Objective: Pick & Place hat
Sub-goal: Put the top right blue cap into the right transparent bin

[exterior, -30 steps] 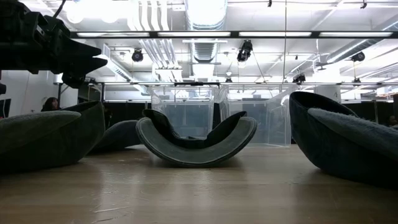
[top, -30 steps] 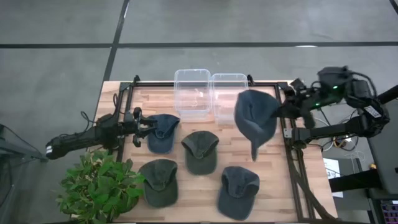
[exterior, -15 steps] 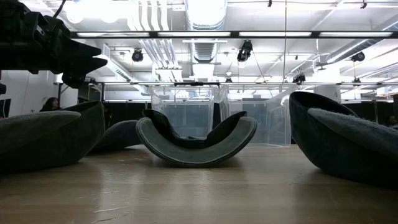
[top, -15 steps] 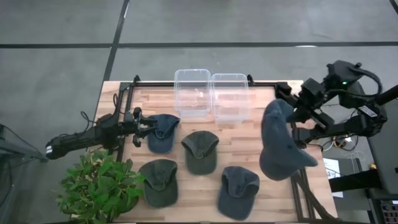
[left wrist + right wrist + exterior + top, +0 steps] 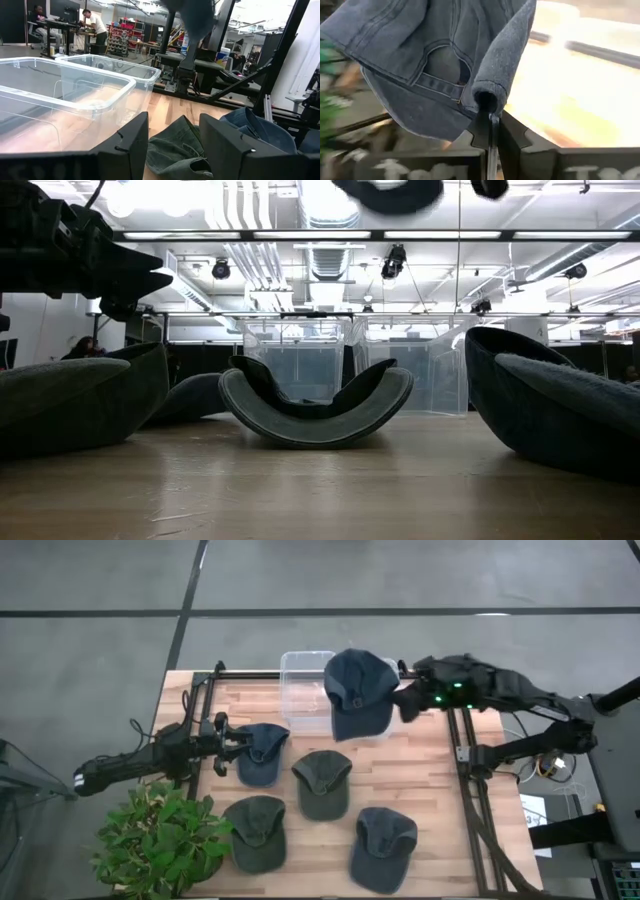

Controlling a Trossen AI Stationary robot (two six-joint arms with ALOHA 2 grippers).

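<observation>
A blue denim cap (image 5: 358, 692) hangs from my right gripper (image 5: 405, 700) above two clear bins (image 5: 310, 665) at the table's far edge; its lower part shows at the top of the low view (image 5: 390, 192). The right wrist view shows that gripper (image 5: 490, 122) shut on the cap (image 5: 420, 60). My left gripper (image 5: 232, 745) waits open, above the table, beside a blue cap (image 5: 262, 752) lying on the table's left. In its wrist view the open left gripper (image 5: 172, 135) faces an olive cap (image 5: 175, 150) and the bins (image 5: 75, 95). My right gripper pinches a rolled fold of the cap's cloth (image 5: 492, 92) beside the rear strap opening (image 5: 440, 65), between its two fingers. The fingers slant down from the table's right side. The cap is lifted clear and hangs over the bins.
Several caps lie on the wooden table: an olive one in the middle (image 5: 322, 783), an olive one near left (image 5: 256, 832), a blue one near right (image 5: 384, 847). A potted plant (image 5: 160, 840) stands at the near left corner. A black frame (image 5: 470, 790) borders the table.
My right gripper swung the cap out toward the table's right edge, then back left and toward the far edge, over the bins. The cap, which hung long below the fingers, now shows its crown and rear strap from above. It stayed shut on the cap throughout.
</observation>
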